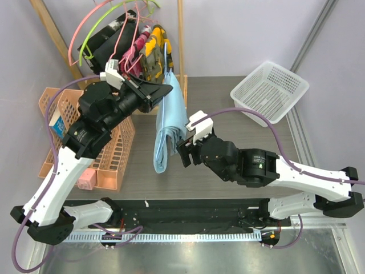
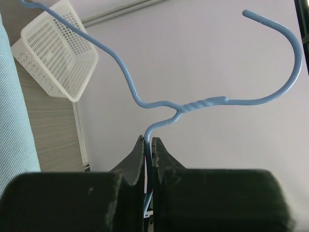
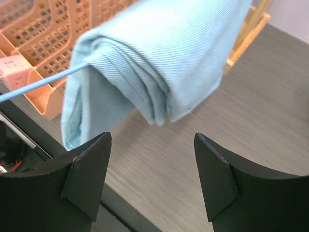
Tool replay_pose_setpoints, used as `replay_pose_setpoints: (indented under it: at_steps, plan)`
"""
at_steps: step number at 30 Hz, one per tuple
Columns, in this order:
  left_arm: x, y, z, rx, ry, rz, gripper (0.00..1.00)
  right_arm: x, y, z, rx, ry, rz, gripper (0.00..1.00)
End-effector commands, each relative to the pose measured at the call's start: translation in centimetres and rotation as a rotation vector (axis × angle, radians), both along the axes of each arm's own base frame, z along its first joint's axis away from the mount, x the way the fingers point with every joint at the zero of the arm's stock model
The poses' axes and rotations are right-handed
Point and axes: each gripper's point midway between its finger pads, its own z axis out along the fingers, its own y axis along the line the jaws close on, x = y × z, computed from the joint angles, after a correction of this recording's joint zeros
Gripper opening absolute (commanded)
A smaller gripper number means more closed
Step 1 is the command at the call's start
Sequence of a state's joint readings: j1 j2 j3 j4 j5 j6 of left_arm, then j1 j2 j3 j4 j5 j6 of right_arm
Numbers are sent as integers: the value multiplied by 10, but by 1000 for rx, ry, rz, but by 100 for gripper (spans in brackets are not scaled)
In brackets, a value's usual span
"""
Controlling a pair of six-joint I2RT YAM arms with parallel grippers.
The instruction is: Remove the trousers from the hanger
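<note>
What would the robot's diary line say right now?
left tool: shut on blue wire hanger | right tool: open, below trousers | trousers: draped over hanger | step: not yet pulled off

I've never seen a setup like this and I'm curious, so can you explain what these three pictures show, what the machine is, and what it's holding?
These are two robot arms bolted to a table, each ending in a two-finger gripper. One picture looks down from above; the other two come from small cameras on each wrist.

The left gripper is shut on a thin blue wire hanger, holding it up. Folded light-blue trousers hang over that hanger. The right gripper is open, close to the trousers' lower end but not gripping them.

On the table sit a white basket at the far right and orange baskets at the left. A wooden rack behind holds more clothes and hangers.
</note>
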State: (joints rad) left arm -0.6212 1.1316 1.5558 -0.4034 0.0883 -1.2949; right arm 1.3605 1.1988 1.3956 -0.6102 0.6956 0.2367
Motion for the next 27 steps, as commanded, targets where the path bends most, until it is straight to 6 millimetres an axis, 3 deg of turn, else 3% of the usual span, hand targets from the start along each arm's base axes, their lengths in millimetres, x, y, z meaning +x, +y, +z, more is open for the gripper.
replay_pose_setpoints:
  at_steps: [1,6,11,16,22,27]
  plan:
    - [-40,37,103,-234,-263,39,0,-1,23,42,169,-104,80,72]
    - [-42,39,106,-264,-254,34,0,5,31,40,139,-165,80,72]
    - [-44,41,108,-275,-251,37,0,20,24,45,125,-242,-8,70]
    - [-45,43,108,-287,-246,40,0,18,41,40,107,-248,45,69]
    - [-48,45,112,-292,-247,39,0,15,52,34,114,-237,82,75]
    - [-52,46,112,-299,-245,28,0,26,52,31,95,-248,36,76]
